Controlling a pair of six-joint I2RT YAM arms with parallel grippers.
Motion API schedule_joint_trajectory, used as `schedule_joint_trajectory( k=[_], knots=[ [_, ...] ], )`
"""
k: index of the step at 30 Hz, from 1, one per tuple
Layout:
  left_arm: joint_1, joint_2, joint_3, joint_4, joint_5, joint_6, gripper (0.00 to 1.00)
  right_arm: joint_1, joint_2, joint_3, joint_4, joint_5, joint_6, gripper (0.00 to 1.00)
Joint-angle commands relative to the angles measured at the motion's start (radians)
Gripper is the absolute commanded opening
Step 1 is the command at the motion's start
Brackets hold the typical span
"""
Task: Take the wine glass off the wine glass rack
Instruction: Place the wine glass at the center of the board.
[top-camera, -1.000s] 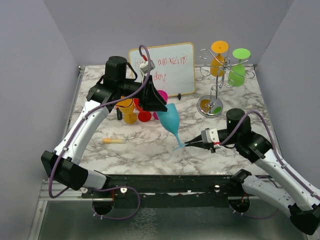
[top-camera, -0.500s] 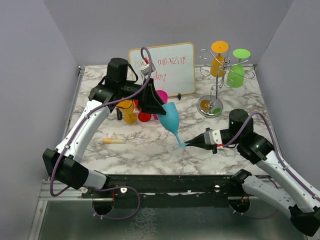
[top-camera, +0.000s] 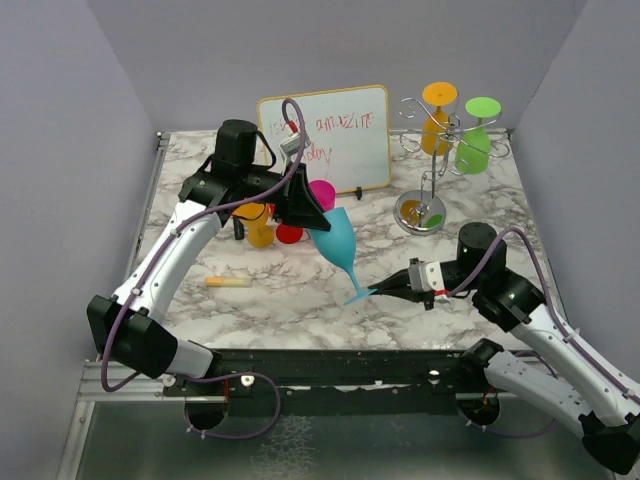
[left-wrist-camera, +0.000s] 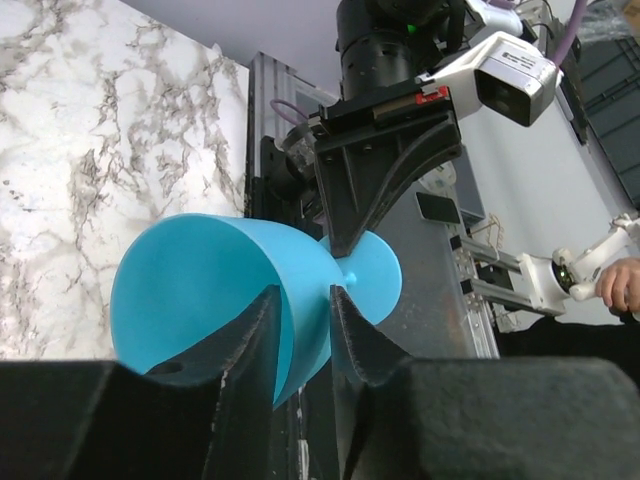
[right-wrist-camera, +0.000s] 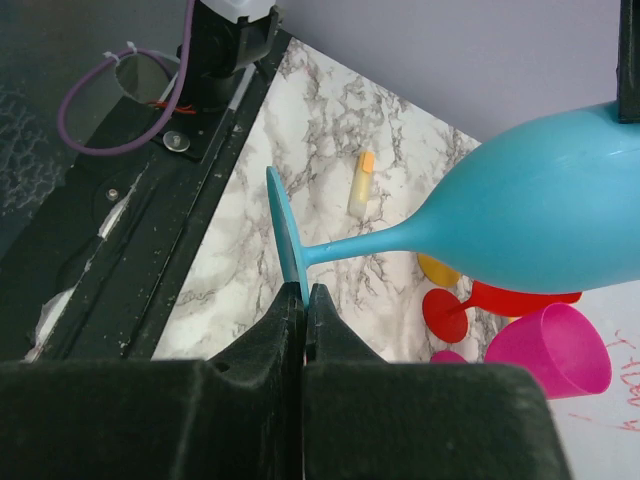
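A: Marble table (top-camera: 300, 300): where's the glass (top-camera: 337, 240)?
B: Off the rack (top-camera: 432, 180), tilted over the table. The left gripper (top-camera: 310, 215) is closing on its bowl wall, the right gripper (top-camera: 385, 289) pinches the foot's rim. It looks like light, stiff, slick plastic; the stem seems the safer hold.

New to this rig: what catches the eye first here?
A tilted blue wine glass is held mid-table, the left gripper closing on its bowl rim, the right gripper pinching its foot edge. At the back right, an orange glass and a green glass hang upside down on the wine glass rack.
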Motion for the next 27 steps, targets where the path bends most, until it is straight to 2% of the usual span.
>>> schedule_joint_trajectory(
  k=[1, 6, 13, 22, 27],
  knots=[
    [-0.004, -0.046, -0.013, -0.002, 0.095, 0.048, 0.18, 0.001, -0.007, 0.0, 0.049, 0.059, 0.022, 0.01],
    [-0.004, -0.062, -0.019, -0.002, 0.117, 0.067, 0.0, 0.0, -0.004, -0.001, 0.049, 0.094, 0.02, 0.03],
    [-0.004, -0.092, -0.024, -0.002, 0.138, 0.102, 0.0, 0.001, -0.004, -0.001, 0.042, 0.127, 0.017, 0.26],
    [-0.004, -0.101, -0.02, -0.002, 0.063, 0.098, 0.0, 0.002, -0.012, -0.011, 0.05, 0.154, 0.017, 0.3],
    [-0.004, -0.103, -0.02, -0.005, -0.042, 0.092, 0.0, 0.001, -0.028, -0.023, 0.074, 0.231, 0.044, 0.35]
  ],
)
